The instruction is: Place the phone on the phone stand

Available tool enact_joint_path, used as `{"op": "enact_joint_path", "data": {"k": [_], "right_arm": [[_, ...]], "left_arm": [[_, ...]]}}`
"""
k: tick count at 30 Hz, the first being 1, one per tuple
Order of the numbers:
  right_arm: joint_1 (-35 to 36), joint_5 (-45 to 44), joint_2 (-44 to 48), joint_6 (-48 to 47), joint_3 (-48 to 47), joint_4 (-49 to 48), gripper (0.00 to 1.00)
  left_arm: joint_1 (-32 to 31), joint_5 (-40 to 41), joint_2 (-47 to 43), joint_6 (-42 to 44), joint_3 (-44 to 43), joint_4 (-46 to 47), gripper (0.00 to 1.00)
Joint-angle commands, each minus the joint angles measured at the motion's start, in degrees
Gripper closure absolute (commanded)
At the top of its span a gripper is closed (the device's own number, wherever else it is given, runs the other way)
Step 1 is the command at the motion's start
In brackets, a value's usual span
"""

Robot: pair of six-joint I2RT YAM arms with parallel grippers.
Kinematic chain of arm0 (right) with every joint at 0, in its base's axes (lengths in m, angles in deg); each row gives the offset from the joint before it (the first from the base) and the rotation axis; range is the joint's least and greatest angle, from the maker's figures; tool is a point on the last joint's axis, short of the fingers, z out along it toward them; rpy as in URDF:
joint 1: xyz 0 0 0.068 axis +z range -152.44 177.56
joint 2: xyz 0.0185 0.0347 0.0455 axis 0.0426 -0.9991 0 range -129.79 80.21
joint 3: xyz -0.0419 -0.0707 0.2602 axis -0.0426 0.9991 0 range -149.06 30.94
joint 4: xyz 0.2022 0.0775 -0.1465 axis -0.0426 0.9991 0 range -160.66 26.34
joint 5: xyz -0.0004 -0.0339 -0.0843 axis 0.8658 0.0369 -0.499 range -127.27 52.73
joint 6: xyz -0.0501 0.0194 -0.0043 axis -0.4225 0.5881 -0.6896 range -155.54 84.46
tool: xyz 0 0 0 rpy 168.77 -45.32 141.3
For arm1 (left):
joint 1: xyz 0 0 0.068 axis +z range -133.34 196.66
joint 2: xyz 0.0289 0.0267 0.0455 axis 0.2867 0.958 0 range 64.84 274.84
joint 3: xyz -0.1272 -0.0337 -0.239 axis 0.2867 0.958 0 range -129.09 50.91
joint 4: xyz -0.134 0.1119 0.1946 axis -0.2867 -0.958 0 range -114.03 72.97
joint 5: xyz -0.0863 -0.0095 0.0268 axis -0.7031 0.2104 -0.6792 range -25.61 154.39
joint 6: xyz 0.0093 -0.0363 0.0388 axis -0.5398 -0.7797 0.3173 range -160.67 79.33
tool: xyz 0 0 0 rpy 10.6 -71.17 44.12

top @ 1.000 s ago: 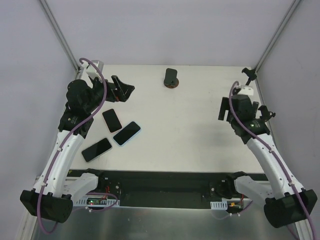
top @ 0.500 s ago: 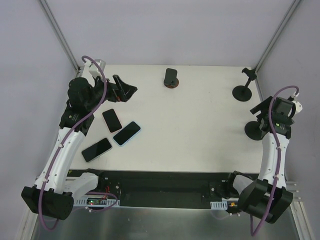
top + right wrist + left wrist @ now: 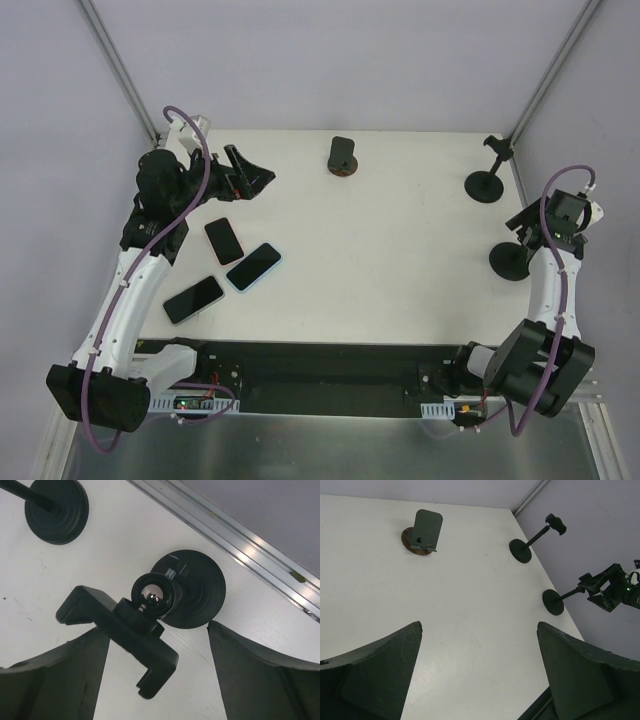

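Three phones lie at the left of the white table (image 3: 400, 230): a black one (image 3: 224, 241), a blue-cased one (image 3: 253, 266) and another black one (image 3: 194, 299). The phone stand (image 3: 342, 156), a dark plate on a round brown base, stands at the back centre; it also shows in the left wrist view (image 3: 425, 530). My left gripper (image 3: 250, 178) is open and empty, held above the table behind the phones and pointing toward the stand (image 3: 480, 625). My right gripper (image 3: 535, 225) is open and empty at the right edge, above a black clamp holder (image 3: 120, 630).
Two black pole stands with round bases are at the right, one at the back (image 3: 489, 175) and one nearer (image 3: 513, 258). The nearer one's base (image 3: 192, 587) and ball joint (image 3: 155, 594) lie under my right gripper. An aluminium frame rail (image 3: 235, 530) runs along the right edge.
My right arm has swung from the table's right side out to the right edge, over the nearer pole stand. My left gripper has stayed about where it was.
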Motion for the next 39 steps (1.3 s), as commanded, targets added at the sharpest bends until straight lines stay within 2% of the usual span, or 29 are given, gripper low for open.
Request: {"op": "enact_joint_path", "data": {"k": [1, 6, 7, 11, 12, 22, 28, 33, 37, 39], "right_arm": [[-0.5, -4.0, -1.2, -2.2, -2.7, -3.8, 0.2], [-0.5, -5.6, -1.6, -3.9, -1.9, -5.4, 0.27], [-0.5, -4.8, -1.2, -4.5, -1.3, -6.3, 0.33], [-0.5, -2.8, 0.4, -6.6, 1.2, -9.5, 0.46], [-0.5, -2.4, 0.3, -6.7, 1.3, -9.5, 0.52], [3.8, -0.2, 0.4, -9.0, 2.6, -9.3, 0.81], [16.0, -2.5, 4.5, -10.4, 3.9, -7.3, 0.92], [26.4, 2.3, 9.0, -10.4, 7.4, -9.3, 0.96], [38.5, 8.0, 8.9, -11.8, 7.5, -9.2, 0.97], [43.1, 7.5, 7.8, -10.9, 7.0, -8.2, 0.97]], "left_arm": [[0.8, -2.2, 0.5, -1.6, -2.0, 1.2, 0.04], [0.8, -2.7, 1.2, -1.7, -2.1, 1.2, 0.04], [0.8, -2.5, 1.2, -1.5, -2.1, 1.2, 0.04], [0.8, -2.3, 1.5, -1.3, -2.0, 1.1, 0.04], [0.8, -2.2, 1.8, -1.3, -2.0, 1.2, 0.04], [0.9, -3.6, 3.2, -2.2, -2.1, 1.2, 0.06], [0.9, -4.6, 3.9, -2.7, -2.4, 1.1, 0.06], [1.0, -4.8, 4.2, -2.5, -2.4, 1.2, 0.07], [1.0, -5.1, 4.6, -2.8, -2.4, 1.2, 0.07], [1.0, -5.6, 5.1, -3.0, -2.6, 1.2, 0.07]]}}
